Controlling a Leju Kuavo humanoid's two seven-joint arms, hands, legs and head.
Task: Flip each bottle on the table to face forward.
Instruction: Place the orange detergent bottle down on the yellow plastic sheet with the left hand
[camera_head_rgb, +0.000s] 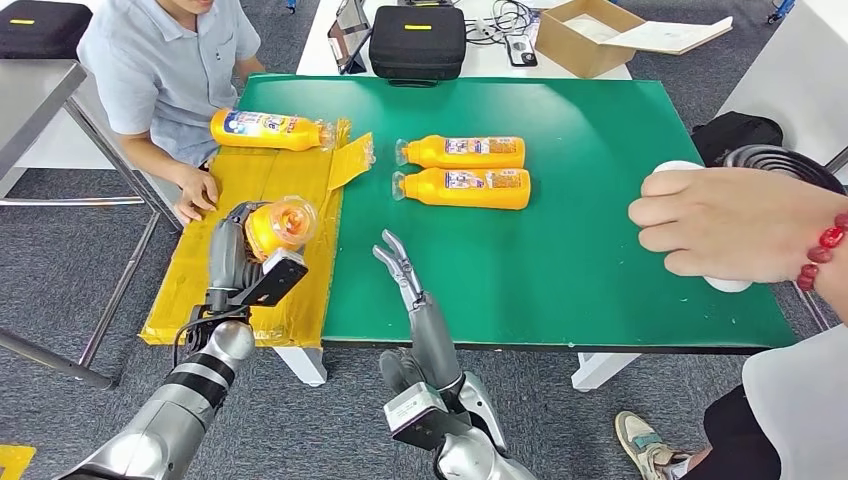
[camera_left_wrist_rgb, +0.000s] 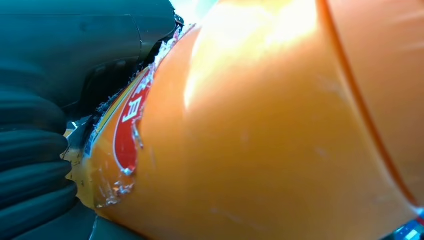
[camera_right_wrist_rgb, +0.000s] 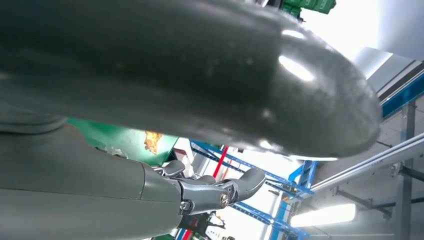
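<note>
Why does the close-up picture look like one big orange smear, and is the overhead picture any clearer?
Left wrist view: the held bottle sits too near the lens, soft, with white glare. Head view: evenly lit and sharp; left hand grips that bottle.

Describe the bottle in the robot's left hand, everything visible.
The bottle is glossy orange plastic under crinkled clear wrap, with a red-edged label partly seen in the left wrist view. The left hand grips it, lifted above the yellow cardboard sheet at the table's left edge, one rounded end towards the head camera.
</note>
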